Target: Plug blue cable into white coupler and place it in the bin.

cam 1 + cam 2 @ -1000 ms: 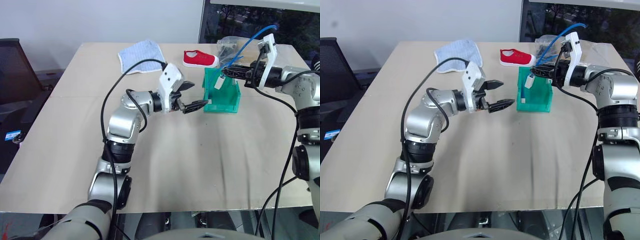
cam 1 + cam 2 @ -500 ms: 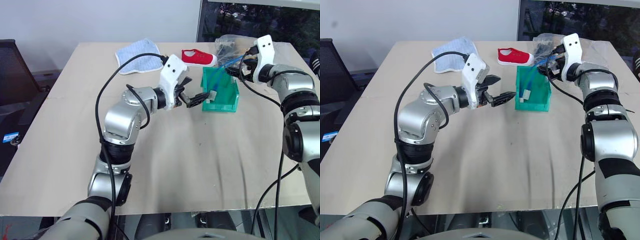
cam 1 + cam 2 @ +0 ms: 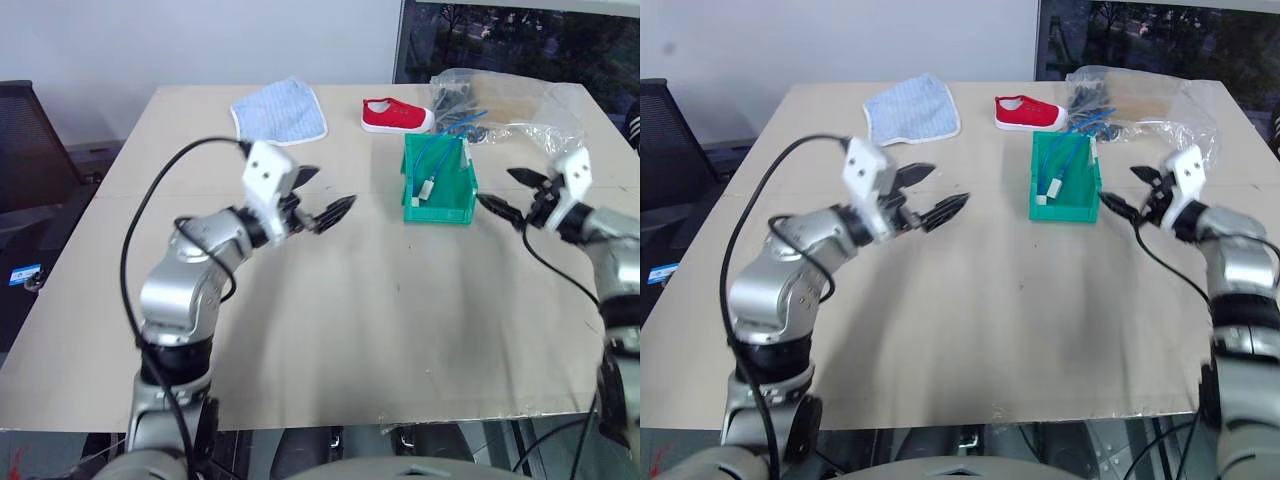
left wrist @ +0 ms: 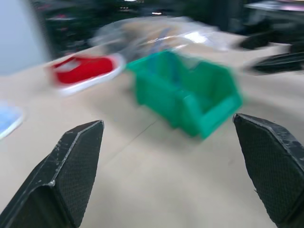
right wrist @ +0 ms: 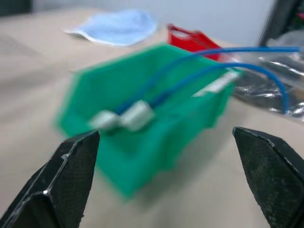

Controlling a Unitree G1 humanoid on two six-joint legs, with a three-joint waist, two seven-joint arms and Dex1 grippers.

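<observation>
Reading this as the drop-off done: the blue cable [image 3: 1064, 168] lies inside the bin [image 3: 1066, 207], its white coupler [image 3: 1051, 187] end down near the low front lip, the rest looping up over the back wall. That suits a release from above. The bin stands toward the far right part of the table [image 3: 970, 300], short of the far edge.

Both hands are empty and apart from the bin. Left gripper [image 3: 930, 196] hangs over the table's middle, fingers spread wide, pointing at the bin. Right gripper [image 3: 1127, 192] sits just off the bin's right side, fingers also wide. Looks like clearance, not a fresh reach.

Hard to confirm: whether the plug is fully seated in the coupler. The right wrist view blurs two pale lumps [image 5: 122, 117] side by side. The cable's far end is lost against the plastic bag [image 3: 1140, 95] of bundled cables behind the bin. Red shoe [image 3: 1030, 112] and blue cloth [image 3: 912, 108] sit along the far edge, unrelated.
</observation>
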